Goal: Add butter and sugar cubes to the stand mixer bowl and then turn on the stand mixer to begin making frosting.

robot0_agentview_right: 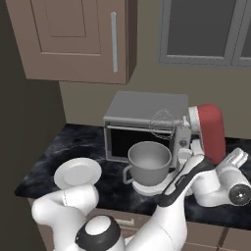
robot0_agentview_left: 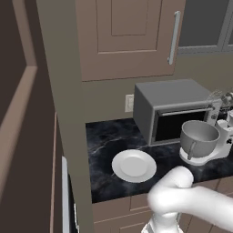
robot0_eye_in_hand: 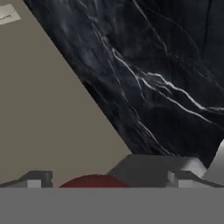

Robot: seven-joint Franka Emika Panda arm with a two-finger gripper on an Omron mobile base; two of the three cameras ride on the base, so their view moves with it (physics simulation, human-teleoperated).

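The stand mixer point(robot0_agentview_right: 211, 128) has a white base and a rounded red head, and it stands on the dark marble counter in front of the microwave. Its grey metal stand mixer bowl point(robot0_agentview_right: 149, 162) point(robot0_agentview_left: 199, 136) sits on the base with its handle facing the front. My arm bends round the mixer's right side. In the hand view my gripper point(robot0_eye_in_hand: 109, 178) is open, its fingertips point(robot0_eye_in_hand: 37, 178) wide apart with nothing between them. The red head point(robot0_eye_in_hand: 92, 181) lies just beyond them. The butter and the sugar cubes are out of view.
A flat white plate point(robot0_agentview_left: 134, 165) point(robot0_agentview_right: 77, 172) lies left of the bowl. The grey microwave point(robot0_agentview_left: 170, 109) stands against the beige wall point(robot0_eye_in_hand: 48, 100). A wall cabinet point(robot0_agentview_right: 73, 39) hangs above. A tall panel point(robot0_agentview_left: 63, 113) bounds the counter's left end.
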